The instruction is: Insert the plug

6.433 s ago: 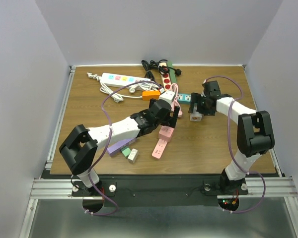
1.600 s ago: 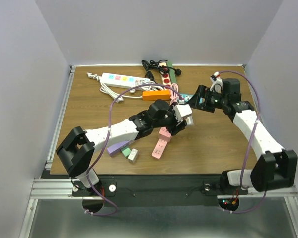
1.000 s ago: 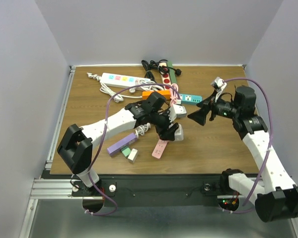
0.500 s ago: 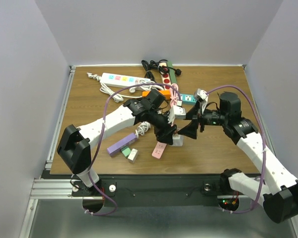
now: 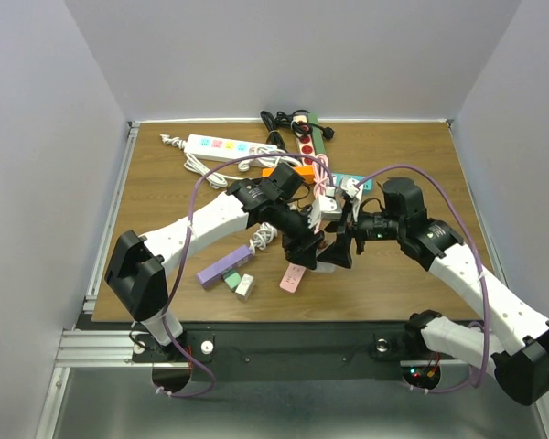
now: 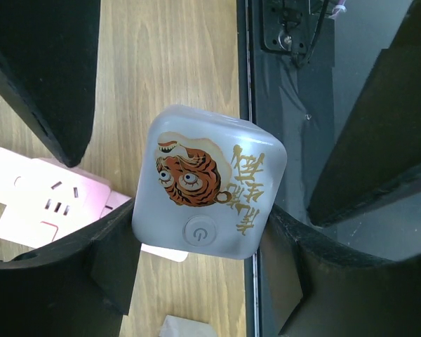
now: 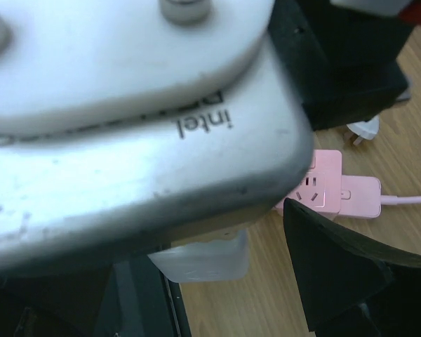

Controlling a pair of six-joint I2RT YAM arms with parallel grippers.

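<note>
"Where is the plug?"

"The white cube plug [image 6: 209, 168] is over the middle of the wooden table [image 5: 165, 210], a bit toward the front. It has a tiger face, gold letters and a round button on it."

"Who has it?"

"The left gripper [image 6: 200, 235]. Its two black fingers [image 6: 116, 263] press on two sides of the cube and grip it tight."

"Is it up in the air?"

"Yes. It is higher than the pink power strip [image 6: 52, 207], and that strip's holes face up."

"And the other arm?"

"The right gripper [image 5: 344, 240] is right next to the cube, coming from the right side. It is spread wide and has nothing in it. In the left wrist view, one big black finger shows on each side of the cube."

"What does the right wrist view show?"

"Mostly a grey camera box [image 7: 126, 105], very close and blurry, with the word 'intel' on it. A bit of the cube and the pink strip peek out under it."

"What else is on the table?"

"A white power strip [image 5: 218, 146] with colored sockets and an orange power strip [image 5: 288, 172] are farther back. A purple block [image 5: 221, 267] is on the left."
</note>
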